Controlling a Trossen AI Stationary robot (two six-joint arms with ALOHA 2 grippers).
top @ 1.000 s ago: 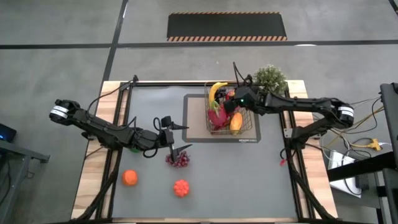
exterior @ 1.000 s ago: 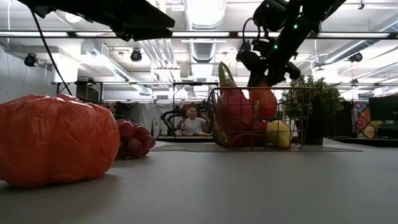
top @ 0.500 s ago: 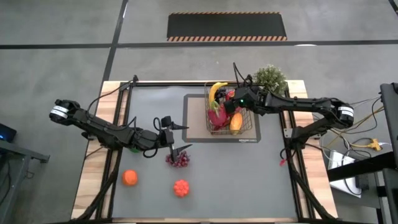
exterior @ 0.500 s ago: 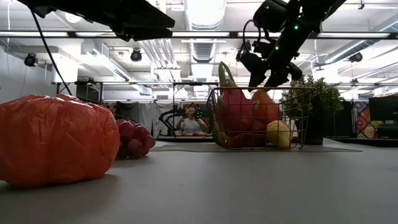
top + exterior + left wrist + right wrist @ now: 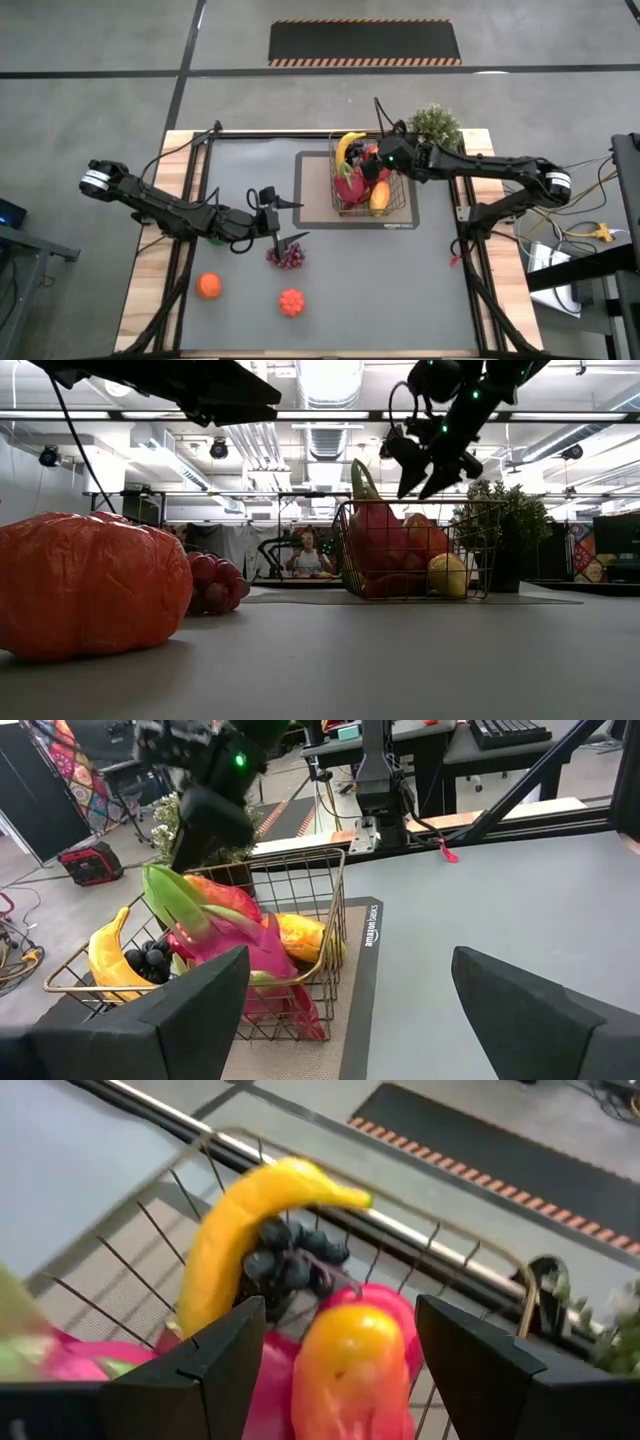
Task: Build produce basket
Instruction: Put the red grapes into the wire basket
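my right gripper (image 5: 432, 472) lets go of the orange-yellow mango (image 5: 420, 532) and lifts clear above the gold wire basket (image 5: 486, 550), fingers spread; the mango now rests inside among the fruit.

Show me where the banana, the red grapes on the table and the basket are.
banana (image 5: 240, 1220): right wrist view, on the middle of its yellow curve.
red grapes (image 5: 288, 257): high view, on the centre of the bunch.
basket (image 5: 335, 915): left wrist view, on its near corner wire.

1 basket (image 5: 400, 205); 1 banana (image 5: 347, 146); 1 dragon fruit (image 5: 348, 187); 2 orange-red fruits (image 5: 209, 286) on table; 1 red grape bunch (image 5: 287, 257).
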